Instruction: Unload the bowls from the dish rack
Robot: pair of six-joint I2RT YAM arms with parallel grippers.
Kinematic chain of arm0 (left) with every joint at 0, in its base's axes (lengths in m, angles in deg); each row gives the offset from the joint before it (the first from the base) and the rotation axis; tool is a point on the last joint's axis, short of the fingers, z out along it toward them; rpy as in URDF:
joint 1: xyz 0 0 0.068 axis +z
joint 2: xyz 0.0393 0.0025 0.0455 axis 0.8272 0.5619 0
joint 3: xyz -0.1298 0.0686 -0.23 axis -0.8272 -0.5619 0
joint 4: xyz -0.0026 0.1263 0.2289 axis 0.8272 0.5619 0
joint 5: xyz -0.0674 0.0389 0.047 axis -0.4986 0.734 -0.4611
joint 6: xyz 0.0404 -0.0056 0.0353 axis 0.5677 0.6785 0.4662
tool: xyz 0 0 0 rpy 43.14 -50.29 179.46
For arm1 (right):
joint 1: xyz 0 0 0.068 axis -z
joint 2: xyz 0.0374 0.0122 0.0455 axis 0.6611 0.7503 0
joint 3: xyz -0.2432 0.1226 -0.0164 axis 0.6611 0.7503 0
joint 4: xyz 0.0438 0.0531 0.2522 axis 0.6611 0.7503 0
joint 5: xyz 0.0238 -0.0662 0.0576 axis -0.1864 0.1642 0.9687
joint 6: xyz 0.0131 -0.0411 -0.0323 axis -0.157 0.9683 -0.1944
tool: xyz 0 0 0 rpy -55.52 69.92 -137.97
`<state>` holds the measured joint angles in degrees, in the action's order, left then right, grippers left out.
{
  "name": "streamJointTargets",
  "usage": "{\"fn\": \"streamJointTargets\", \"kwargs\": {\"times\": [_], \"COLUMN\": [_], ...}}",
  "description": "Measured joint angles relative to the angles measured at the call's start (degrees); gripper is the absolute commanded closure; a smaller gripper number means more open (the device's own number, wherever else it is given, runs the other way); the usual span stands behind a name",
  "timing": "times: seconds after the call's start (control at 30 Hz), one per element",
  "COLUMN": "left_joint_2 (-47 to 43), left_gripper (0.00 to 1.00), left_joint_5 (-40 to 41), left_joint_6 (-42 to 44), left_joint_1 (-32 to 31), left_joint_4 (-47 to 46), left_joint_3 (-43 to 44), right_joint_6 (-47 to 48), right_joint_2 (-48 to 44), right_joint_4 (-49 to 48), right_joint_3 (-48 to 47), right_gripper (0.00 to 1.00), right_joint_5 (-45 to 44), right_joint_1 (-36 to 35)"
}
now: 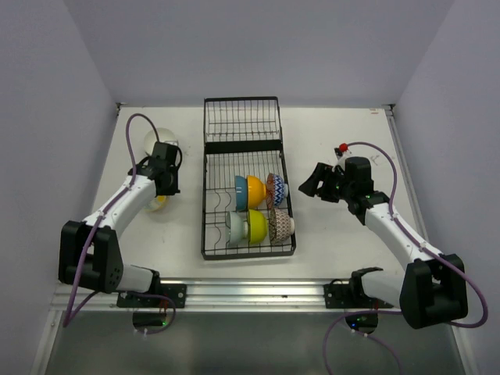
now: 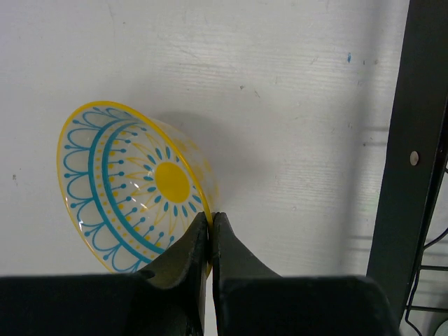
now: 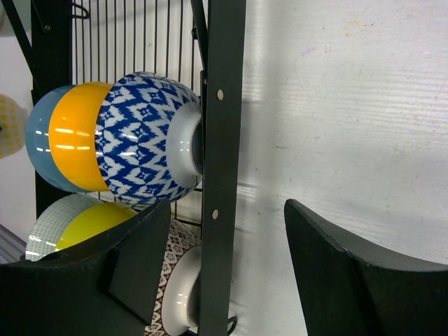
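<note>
The black wire dish rack (image 1: 242,125) lies in the middle of the table. Its longer near section holds a blue bowl (image 1: 241,191), an orange bowl (image 1: 255,191) and a blue zigzag bowl (image 1: 275,190) in one row. Nearer stand a pale mint bowl (image 1: 236,226), a yellow-green bowl (image 1: 255,225) and a brown zigzag bowl (image 1: 282,224). My left gripper (image 2: 210,222) is shut on the rim of a tilted yellow-rimmed bowl with a blue pattern (image 2: 133,185), left of the rack (image 1: 160,203). My right gripper (image 3: 227,206) is open beside the rack's right rail (image 3: 220,140), near the blue zigzag bowl (image 3: 136,140).
A white bowl (image 1: 158,139) sits on the table at the back left, behind my left gripper (image 1: 164,186). The rack's short far section holds nothing. Grey walls enclose the table on three sides. My right gripper (image 1: 309,187) hovers over bare table right of the rack.
</note>
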<state>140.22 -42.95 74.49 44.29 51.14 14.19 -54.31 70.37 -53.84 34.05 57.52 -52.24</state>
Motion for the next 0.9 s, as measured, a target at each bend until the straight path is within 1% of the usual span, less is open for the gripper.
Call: {"fn": "streamJointTargets", "kwargs": {"times": [0.27,0.47,0.53,0.63,0.67,0.73,0.77,0.9], "left_joint_2": [0.46,3.41,4.42,4.90,4.90,4.87,4.85,4.50], "left_gripper": [1.00,0.95,0.90,0.74,0.66,0.62,0.57,0.50], "left_joint_5": [1.01,0.94,0.92,0.94,0.92,0.90,0.90,0.66], "left_joint_6": [0.00,-0.17,-0.20,-0.07,-0.07,-0.13,-0.15,-0.17], "left_joint_1": [0.00,0.00,0.00,0.00,-0.02,-0.09,-0.13,-0.20], "left_joint_4": [-3.78,-5.95,-6.14,-6.69,-6.91,-7.54,-7.76,-8.24], "left_joint_3": [-0.20,-0.24,-0.28,-0.68,-0.74,-0.98,-1.18,-1.99], "right_joint_6": [0.00,0.00,0.02,0.02,0.02,0.02,0.02,0.02], "right_joint_2": [0.00,-0.07,-0.17,-0.17,-0.20,-0.22,-0.22,-0.22], "right_joint_4": [-0.02,-0.02,0.00,0.00,-0.02,-0.02,-0.02,0.00], "right_joint_3": [0.00,0.07,0.20,0.26,0.26,0.26,0.26,0.26], "right_gripper": [0.30,0.30,0.30,0.29,0.29,0.29,0.29,0.29], "right_joint_5": [0.02,-0.02,-0.04,-0.07,-0.07,-0.07,-0.07,-0.07], "right_joint_1": [0.00,0.00,0.00,0.00,0.00,0.00,0.00,0.00]}}
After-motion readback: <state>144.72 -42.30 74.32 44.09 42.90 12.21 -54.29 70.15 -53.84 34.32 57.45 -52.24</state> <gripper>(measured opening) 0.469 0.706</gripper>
